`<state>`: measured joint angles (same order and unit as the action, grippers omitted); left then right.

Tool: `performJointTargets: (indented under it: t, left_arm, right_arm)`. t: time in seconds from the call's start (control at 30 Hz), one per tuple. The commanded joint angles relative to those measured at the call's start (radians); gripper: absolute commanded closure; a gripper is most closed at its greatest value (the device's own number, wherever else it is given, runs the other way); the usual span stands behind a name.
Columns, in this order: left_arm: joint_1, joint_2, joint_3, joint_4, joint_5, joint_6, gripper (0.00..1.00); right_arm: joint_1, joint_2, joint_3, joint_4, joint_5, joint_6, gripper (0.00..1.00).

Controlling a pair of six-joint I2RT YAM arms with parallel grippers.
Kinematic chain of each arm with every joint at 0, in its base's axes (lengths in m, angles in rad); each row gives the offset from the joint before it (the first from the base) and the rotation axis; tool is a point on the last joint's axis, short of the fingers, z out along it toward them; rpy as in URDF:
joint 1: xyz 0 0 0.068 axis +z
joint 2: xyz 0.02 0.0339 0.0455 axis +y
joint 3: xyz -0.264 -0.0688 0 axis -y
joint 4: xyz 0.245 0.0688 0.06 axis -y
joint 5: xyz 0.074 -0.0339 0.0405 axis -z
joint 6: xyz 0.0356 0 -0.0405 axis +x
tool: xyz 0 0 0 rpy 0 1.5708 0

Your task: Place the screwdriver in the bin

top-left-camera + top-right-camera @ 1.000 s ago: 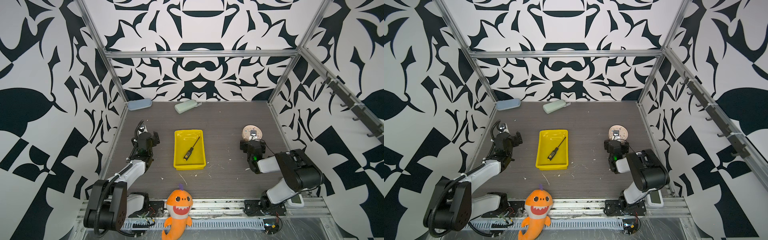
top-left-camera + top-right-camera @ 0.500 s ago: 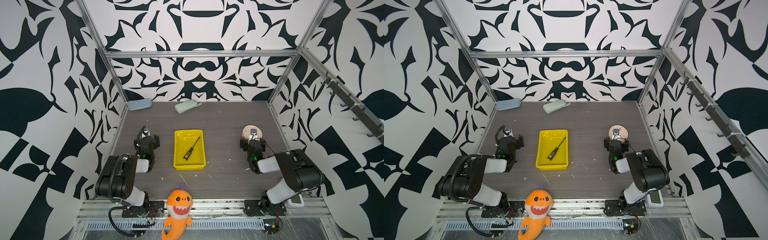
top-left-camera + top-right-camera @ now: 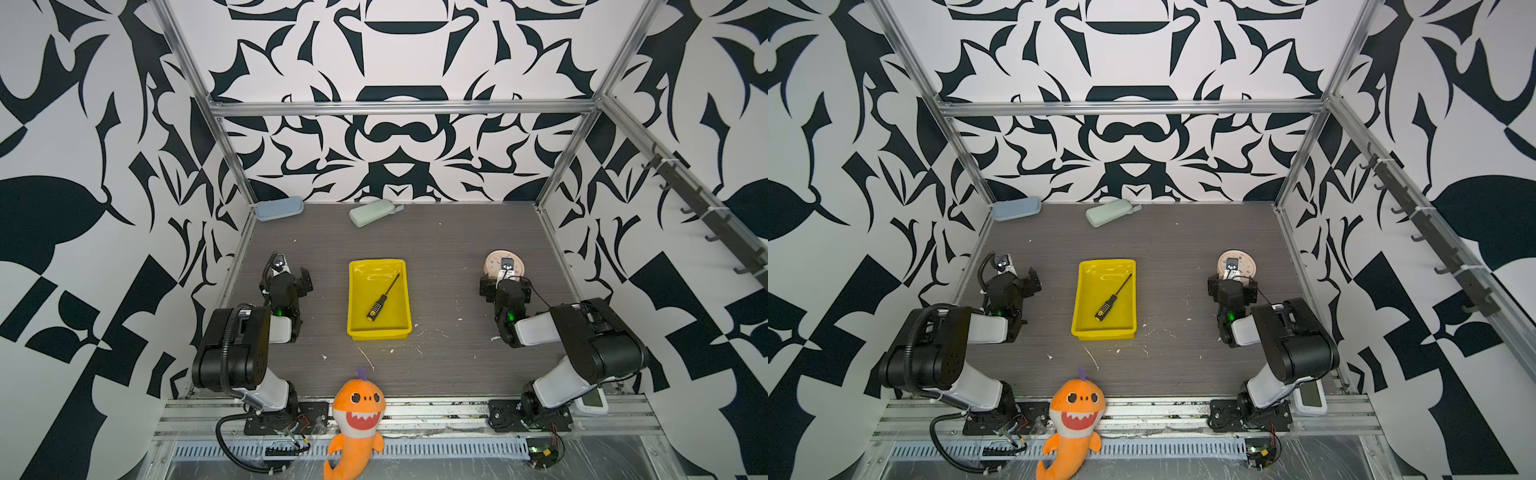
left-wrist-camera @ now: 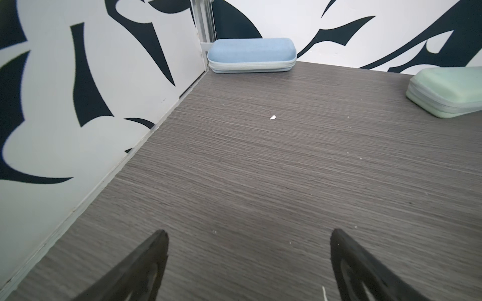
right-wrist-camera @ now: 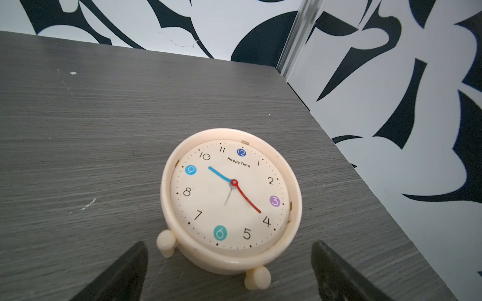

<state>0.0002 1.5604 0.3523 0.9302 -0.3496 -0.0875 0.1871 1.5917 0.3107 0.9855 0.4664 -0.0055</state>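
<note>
Lying diagonally inside the bin (image 3: 351, 299), screwdriver (image 3: 380, 301) well apart from both grippers, left gripper (image 4: 249, 234) fingers spread, right gripper (image 5: 229, 243) fingers spread.

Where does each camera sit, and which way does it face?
Top views: high at the front, looking down; left arm, right arm, screwdriver in bin.
Left wrist: behind the open left gripper, facing the blue case.
Right wrist: behind the open right gripper, facing the clock.
Shared: top views also show blue case and clock.

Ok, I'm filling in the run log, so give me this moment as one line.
screwdriver: lying in bin | left gripper: open, empty | right gripper: open, empty, facing clock | task: looks done
</note>
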Motion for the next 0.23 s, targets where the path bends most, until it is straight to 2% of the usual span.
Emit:
performJointTargets:
  t: [0.0, 0.2]
  left_arm:
    - [0.003, 0.001, 0.003, 0.032, 0.013, -0.014, 0.01]
    - [0.003, -0.003, 0.006, 0.023, 0.012, -0.013, 0.01]
  right_arm:
    - [-0.008, -0.012, 0.014, 0.035, -0.014, 0.005, 0.0]
    - [-0.038, -0.024, 0.015, 0.011, -0.102, 0.0, 0.0]
